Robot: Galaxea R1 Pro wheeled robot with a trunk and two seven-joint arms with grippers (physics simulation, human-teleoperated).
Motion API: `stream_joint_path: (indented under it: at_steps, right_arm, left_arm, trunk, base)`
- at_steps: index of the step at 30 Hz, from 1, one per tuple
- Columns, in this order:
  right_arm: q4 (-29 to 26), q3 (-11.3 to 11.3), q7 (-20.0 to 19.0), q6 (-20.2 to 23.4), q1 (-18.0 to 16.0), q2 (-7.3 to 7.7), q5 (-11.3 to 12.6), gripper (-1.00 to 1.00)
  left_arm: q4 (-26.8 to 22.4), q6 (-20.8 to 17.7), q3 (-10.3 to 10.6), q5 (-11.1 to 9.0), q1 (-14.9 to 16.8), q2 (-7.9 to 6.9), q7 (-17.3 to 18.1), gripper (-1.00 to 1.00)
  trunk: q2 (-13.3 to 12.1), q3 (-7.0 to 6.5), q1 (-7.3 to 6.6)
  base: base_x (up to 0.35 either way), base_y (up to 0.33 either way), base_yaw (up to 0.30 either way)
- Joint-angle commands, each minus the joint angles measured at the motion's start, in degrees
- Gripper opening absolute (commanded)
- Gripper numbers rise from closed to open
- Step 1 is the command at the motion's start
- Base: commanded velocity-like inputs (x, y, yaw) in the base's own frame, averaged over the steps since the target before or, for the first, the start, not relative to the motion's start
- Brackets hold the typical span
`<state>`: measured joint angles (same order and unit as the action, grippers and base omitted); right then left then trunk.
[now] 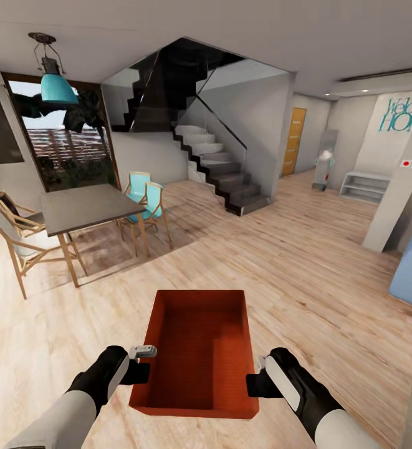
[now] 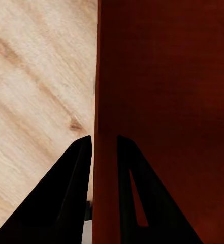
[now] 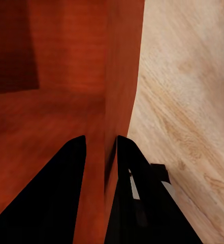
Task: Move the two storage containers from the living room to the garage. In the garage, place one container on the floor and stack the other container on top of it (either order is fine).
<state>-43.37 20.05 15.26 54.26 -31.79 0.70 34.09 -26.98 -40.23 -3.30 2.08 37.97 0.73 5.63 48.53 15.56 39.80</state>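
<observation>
Home interior, dining table (image 1: 81, 209) with chairs (image 1: 144, 202), staircase (image 1: 221, 168), wood-plank floor (image 1: 280, 262)

Brightness: even, bright daylight.
Source: glass door (image 1: 68, 149) at ten o'clock.
Shadows: soft under dining table (image 1: 87, 209), inside storage container (image 1: 196, 349).
Sharpness: wrist views slightly soft.

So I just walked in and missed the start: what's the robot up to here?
It is carrying one red-orange storage container with both arms. The left gripper and right gripper each pinch a side wall. It stands on light wood-plank flooring near a dining table and a staircase, so this bin is not in the garage yet.
</observation>
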Motion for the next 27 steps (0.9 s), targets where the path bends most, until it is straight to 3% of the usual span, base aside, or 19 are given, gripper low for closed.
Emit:
stream_joint_path:
  at_steps: [1,27]
  right_arm:
    - [0.0,0.3,0.7,0.8,0.0,0.08,-2.4,-1.0]
    - [0.0,0.3,0.7,0.8,0.0,0.09,-2.4,-1.0]
  left_arm:
    - [-0.3,-0.3,-0.2,-0.2,0.0,0.06,0.1,-1.0]
    - [-0.3,-0.3,-0.2,-0.2,0.0,0.06,0.1,-1.0]
  trunk:
    - [0.1,0.08,0.04]
    - [0.1,0.08,0.04]
  base:
    - [0.318,0.097,-0.281]
    - [0.318,0.097,-0.273]
